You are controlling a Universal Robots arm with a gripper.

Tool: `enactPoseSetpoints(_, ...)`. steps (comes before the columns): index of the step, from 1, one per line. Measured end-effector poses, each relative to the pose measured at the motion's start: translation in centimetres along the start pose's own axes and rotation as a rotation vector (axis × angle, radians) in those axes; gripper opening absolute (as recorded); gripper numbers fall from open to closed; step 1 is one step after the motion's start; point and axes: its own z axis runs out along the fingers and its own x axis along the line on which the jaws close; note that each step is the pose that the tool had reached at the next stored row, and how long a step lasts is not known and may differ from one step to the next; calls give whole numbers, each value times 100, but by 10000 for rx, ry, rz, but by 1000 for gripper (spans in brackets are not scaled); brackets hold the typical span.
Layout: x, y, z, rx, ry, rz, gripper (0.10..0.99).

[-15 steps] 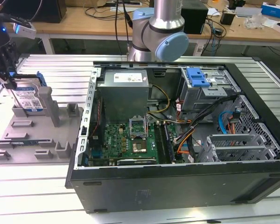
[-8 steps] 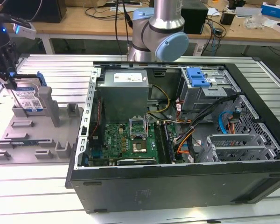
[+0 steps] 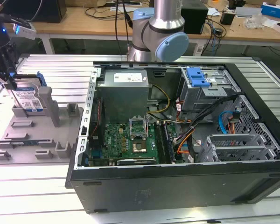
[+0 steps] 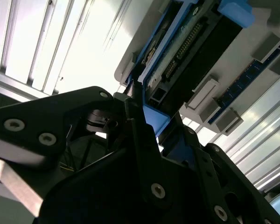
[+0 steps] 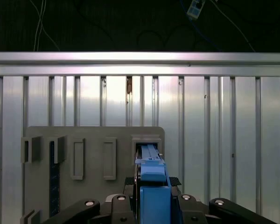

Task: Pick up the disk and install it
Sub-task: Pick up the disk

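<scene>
I see my pincer (image 5: 153, 184) pinching the blue bracket edge of the disk (image 3: 31, 97), one finger on each side. The disk stands upright on edge in a slot of the grey holder plate (image 3: 32, 137). The plate lies on the ribbed tabletop (image 3: 32, 186) just beside the open computer case (image 3: 177, 186), outside its wall on the exterior view's left.

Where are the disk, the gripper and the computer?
disk (image 3: 29, 97): exterior view, on its blue-and-white label.
gripper (image 5: 152, 183): first wrist view, midway between its fingertips, at the disk's blue carrier.
computer (image 3: 177, 189): exterior view, on its black outer wall.
</scene>
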Motion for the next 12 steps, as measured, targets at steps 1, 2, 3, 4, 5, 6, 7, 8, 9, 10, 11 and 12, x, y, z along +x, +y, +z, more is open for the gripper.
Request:
enactPoseSetpoints(1,0,-1,-6,0,0,0,365)
enactPoseSetpoints(2,0,-2,-15,0,0,0,365)
enactPoseSetpoints(3,0,-2,-28,-1,-1,0,365)
enactPoseSetpoints(4,0,-1,-54,-1,-1,0,365)
enactPoseSetpoints(5,1,-1,-95,-2,-1,0,365)
enactPoseSetpoints(6,2,-1,-124,-2,-1,0,365)
enactPoseSetpoints(7,2,-1,-151,-1,-1,0,365)
enactPoseSetpoints(8,2,-1,-185,-1,-1,0,365)
enactPoseSetpoints(9,3,-2,-215,-2,-1,0,365)
enactPoseSetpoints(10,3,-3,-255,-1,-1,0,365)
enactPoseSetpoints(11,4,-3,-287,-1,-1,0,365)
enactPoseSetpoints(12,4,-3,-322,-2,-1,0,365)
